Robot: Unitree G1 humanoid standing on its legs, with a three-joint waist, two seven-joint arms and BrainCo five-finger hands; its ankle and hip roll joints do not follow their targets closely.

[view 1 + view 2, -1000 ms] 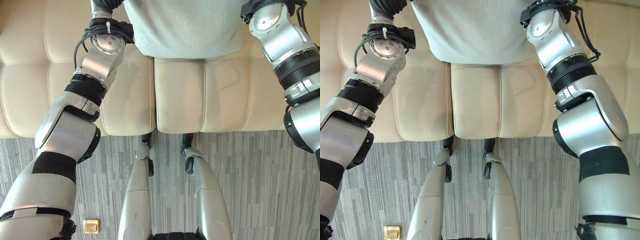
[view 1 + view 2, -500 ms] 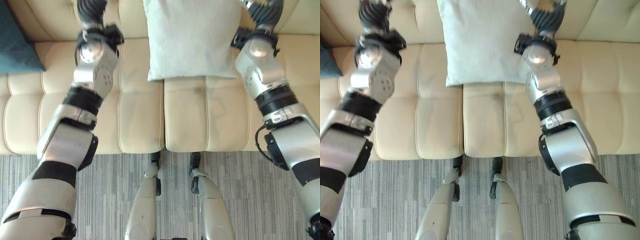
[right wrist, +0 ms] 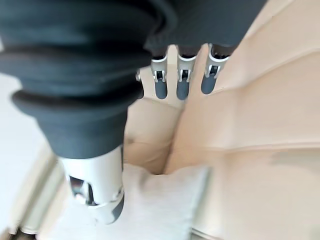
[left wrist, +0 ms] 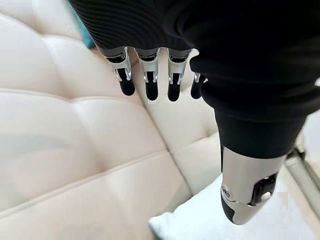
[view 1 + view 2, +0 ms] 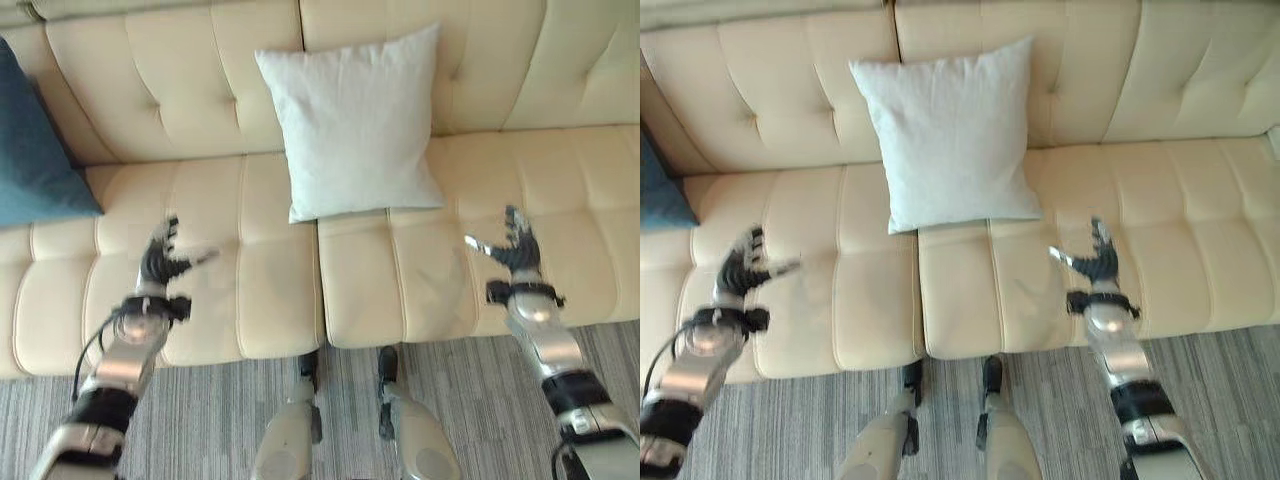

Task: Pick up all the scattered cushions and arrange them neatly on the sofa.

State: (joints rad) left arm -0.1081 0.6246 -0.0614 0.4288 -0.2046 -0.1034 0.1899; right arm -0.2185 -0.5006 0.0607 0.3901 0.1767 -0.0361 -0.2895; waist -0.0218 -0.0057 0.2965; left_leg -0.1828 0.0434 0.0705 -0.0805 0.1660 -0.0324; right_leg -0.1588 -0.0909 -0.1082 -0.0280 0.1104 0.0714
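A pale grey-white cushion [image 5: 352, 120] leans upright against the backrest of the cream sofa [image 5: 240, 300], near its middle seam. At the sofa's left end rests a dark teal cushion [image 5: 35, 150]. My left hand [image 5: 160, 262] hovers open over the left seat, well to the left of the pale cushion and below it, holding nothing. Over the right seat my right hand [image 5: 514, 247] is open too, fingers spread, apart from the cushion. The left wrist view shows straight fingers [image 4: 150, 80] above the seat; the right wrist view shows straight fingers [image 3: 182, 80] and the pale cushion [image 3: 150, 205].
Grey striped carpet [image 5: 210, 420] runs along the sofa's front edge. The right part of the sofa seat [image 5: 1200, 230] lies bare beyond my right hand.
Both hands have let go of the pale cushion and drawn back low over the seat. The camera has tilted up, so the sofa back and the whole cushion now show.
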